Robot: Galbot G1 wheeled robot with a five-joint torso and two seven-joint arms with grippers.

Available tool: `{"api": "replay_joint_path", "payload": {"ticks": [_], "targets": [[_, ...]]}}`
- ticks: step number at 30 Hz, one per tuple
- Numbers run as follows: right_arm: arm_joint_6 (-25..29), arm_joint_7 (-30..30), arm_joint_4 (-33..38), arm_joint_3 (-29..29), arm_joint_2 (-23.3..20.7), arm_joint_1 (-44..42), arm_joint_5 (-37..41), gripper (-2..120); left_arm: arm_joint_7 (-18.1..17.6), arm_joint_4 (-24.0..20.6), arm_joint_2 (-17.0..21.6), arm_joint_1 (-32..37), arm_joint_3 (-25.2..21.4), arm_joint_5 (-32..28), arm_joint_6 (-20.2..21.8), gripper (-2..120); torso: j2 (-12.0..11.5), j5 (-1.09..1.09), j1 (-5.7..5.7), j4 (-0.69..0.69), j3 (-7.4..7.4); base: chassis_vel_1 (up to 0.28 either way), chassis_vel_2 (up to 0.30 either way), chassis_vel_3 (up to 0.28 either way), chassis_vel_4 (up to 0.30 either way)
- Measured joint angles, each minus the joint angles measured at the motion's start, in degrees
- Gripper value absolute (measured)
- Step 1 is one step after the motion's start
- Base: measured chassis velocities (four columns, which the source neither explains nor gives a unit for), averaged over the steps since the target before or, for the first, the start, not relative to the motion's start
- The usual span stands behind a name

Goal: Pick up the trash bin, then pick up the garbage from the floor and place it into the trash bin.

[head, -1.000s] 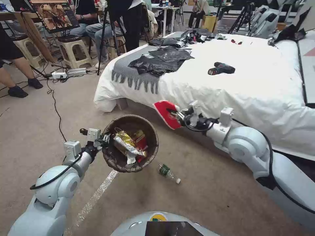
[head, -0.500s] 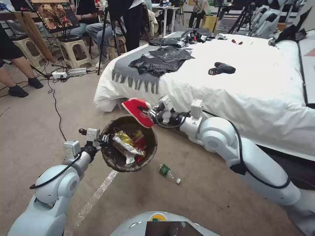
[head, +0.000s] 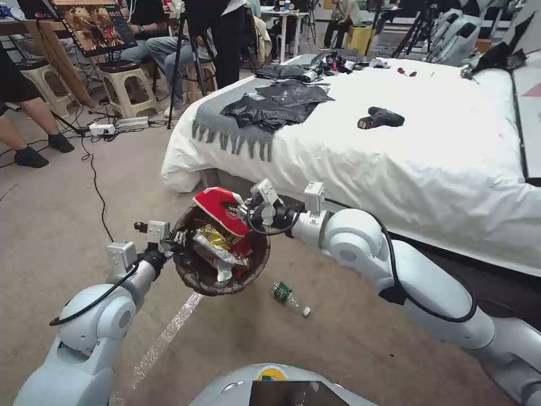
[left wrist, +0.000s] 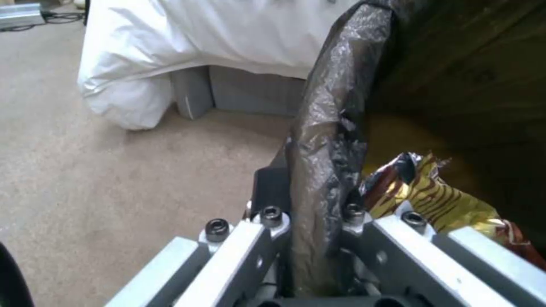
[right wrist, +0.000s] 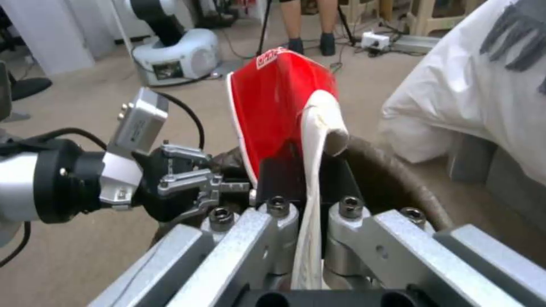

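Note:
My left gripper [head: 179,241] is shut on the dark-bag-lined rim of the trash bin [head: 198,276], held above the floor and tilted toward me. Inside lie a gold wrapper [head: 213,243] and a red packet [head: 243,248]. In the left wrist view the bag rim [left wrist: 321,162] runs between the jaws, with the gold wrapper [left wrist: 438,200] beside it. My right gripper [head: 245,212] is shut on a red-and-white packet [head: 221,207], holding it over the bin's far rim. The right wrist view shows this packet [right wrist: 279,115] pinched by its white edge. A crushed green-labelled bottle [head: 288,297] lies on the carpet.
A bed with a white duvet [head: 406,152] stands close on the right, carrying black bags [head: 270,107] and a drill [head: 378,118]. Cables and a power strip [head: 110,127] lie on the floor far left, near stools and seated people. Open carpet [head: 56,214] spreads to the left.
My right arm has swung left, carrying the red-and-white packet from beside the bed to over the bin's rim. The left arm and bin have stayed nearly still.

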Motion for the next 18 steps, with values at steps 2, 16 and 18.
{"api": "replay_joint_path", "payload": {"ticks": [2, 16, 18], "targets": [[-0.1, 0.3, -0.1, -0.5, 0.2, 0.0, -0.2, 0, -0.1, -0.1, 0.0, 0.0, 0.0, 0.0, 0.1, 2, 0.0, 0.00, 0.00, 0.00, 0.00, 0.000, 0.000, 0.000, 0.000], [-0.1, 1.3, -2.8, -4.3, 2.7, -0.2, -4.4, 0, -0.1, -0.4, -0.2, 0.0, -0.3, -0.1, 0.3, 2, 0.0, 0.00, 0.00, 0.00, 0.00, 0.000, 0.000, 0.000, 0.000], [-0.2, 1.3, -3.1, -4.7, 2.9, -0.2, -5.4, 0, -0.1, -0.4, -0.2, 0.0, -0.3, -0.1, 0.3, 2, 0.0, 0.00, 0.00, 0.00, 0.00, 0.000, 0.000, 0.000, 0.000]]}}
